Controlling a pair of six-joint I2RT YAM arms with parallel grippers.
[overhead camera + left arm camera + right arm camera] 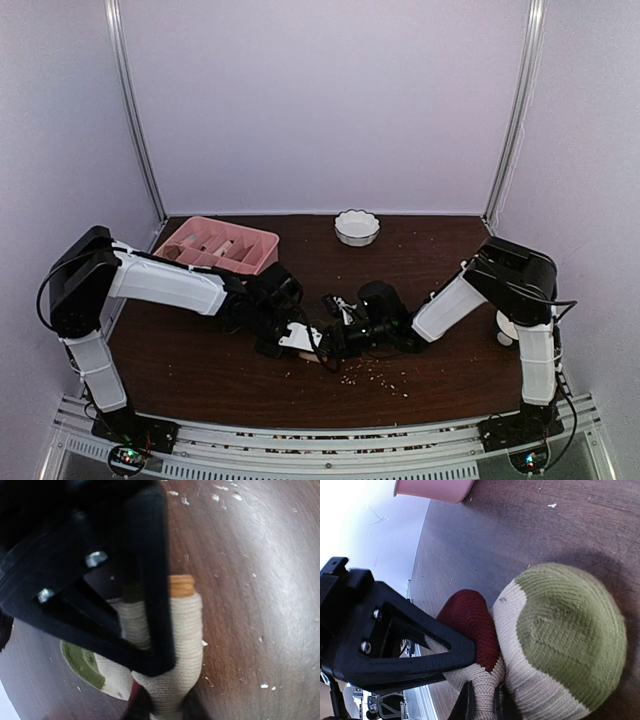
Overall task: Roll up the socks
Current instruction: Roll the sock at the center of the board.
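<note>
Beige knit socks [524, 680] bunched front-centre on dark wood table [440, 255]. Two lobes show, one dark-red tipped, one green-patched, and the left wrist view shows an orange cuff end. Left claw [167, 707] and right claw [482, 702] both clenched on the bundle, each one's black finger blocking the other's view. One pink compartment tray [230, 224] and one white scalloped bowl [341, 229] behind, well apart. Many pale crumbs [375, 375] beside

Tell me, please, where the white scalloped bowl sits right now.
In the top view the bowl sits at the far edge of the table, right of the pink tray.
</note>
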